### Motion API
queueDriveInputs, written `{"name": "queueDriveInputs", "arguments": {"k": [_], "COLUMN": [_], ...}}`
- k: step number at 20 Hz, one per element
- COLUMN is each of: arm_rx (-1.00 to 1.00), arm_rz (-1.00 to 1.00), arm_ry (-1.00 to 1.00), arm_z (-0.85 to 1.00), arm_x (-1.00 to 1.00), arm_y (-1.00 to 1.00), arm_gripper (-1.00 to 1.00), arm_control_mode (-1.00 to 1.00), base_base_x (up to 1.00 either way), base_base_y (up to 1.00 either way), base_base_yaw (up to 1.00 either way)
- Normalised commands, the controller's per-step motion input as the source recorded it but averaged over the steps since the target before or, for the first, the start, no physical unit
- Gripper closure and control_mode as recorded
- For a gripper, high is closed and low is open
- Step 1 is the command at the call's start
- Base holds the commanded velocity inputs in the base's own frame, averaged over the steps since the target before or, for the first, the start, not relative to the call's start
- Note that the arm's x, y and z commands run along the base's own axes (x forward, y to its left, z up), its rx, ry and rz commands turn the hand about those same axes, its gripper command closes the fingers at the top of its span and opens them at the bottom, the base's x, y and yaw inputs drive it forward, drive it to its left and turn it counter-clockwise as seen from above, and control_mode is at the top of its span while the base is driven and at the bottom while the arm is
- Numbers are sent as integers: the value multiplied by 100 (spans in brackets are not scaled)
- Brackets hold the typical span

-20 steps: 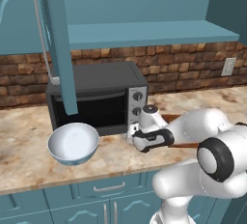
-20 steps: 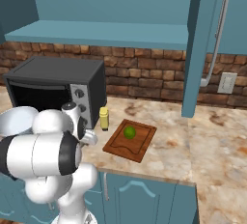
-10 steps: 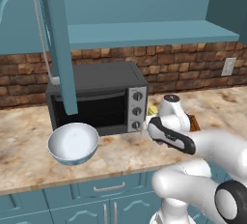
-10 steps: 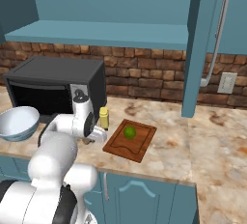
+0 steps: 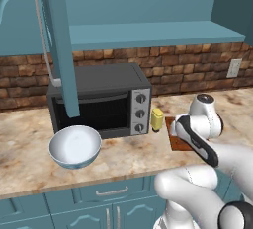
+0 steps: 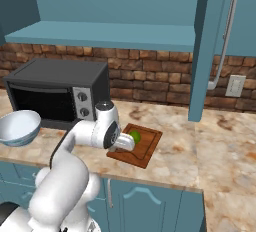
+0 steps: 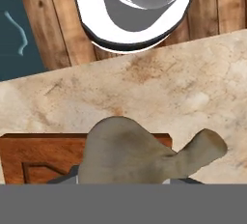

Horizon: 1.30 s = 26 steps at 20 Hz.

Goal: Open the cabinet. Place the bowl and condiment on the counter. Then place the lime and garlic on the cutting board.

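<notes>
In the hand view the pale brown garlic point(image 7: 135, 153) sits between the jaws of my gripper point(image 7: 123, 180), which is shut on it. It hangs above the near edge of the wooden cutting board point(image 7: 29, 155). From the right base view the gripper point(image 6: 126, 143) is low over the cutting board point(image 6: 145, 151), right beside the green lime point(image 6: 135, 137) lying on it. The white bowl point(image 5: 75, 146) stands on the counter in front of the microwave. Between microwave and board stands the yellow condiment bottle point(image 5: 157, 119). The cabinet door point(image 5: 59, 40) hangs open.
A black microwave point(image 5: 99, 102) stands against the brick wall. The open door's edge and handle point(image 6: 212, 46) hang over the counter right of the board. Marble counter point(image 6: 215, 146) stretches to the right, with a wall outlet point(image 6: 233, 86) behind it.
My hand has swung right, from beside the microwave's knobs to over the cutting board. Bowl, condiment and lime have stayed in place.
</notes>
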Motion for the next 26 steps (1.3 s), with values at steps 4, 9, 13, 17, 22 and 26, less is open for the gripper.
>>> {"name": "queueDriveInputs", "arguments": {"k": [4,9,13,17,22,26], "arm_rx": [0,0,0,-1,-2,-3], "arm_rz": [0,5,7,2,0,0], "arm_ry": [0,0,0,0,-2,-5], "arm_z": [-2,-26,-30,-6,0,0], "arm_x": [39,45,21,21,30,23], "arm_y": [-47,-20,-2,0,0,0], "arm_gripper": [100,100,100,100,100,100], "arm_control_mode": [-100,-100,-100,-100,-100,-100], "base_base_x": [0,0,0,0,0,0], "base_base_y": [0,0,0,0,0,0], "base_base_yaw": [0,0,0,0,0,0]}}
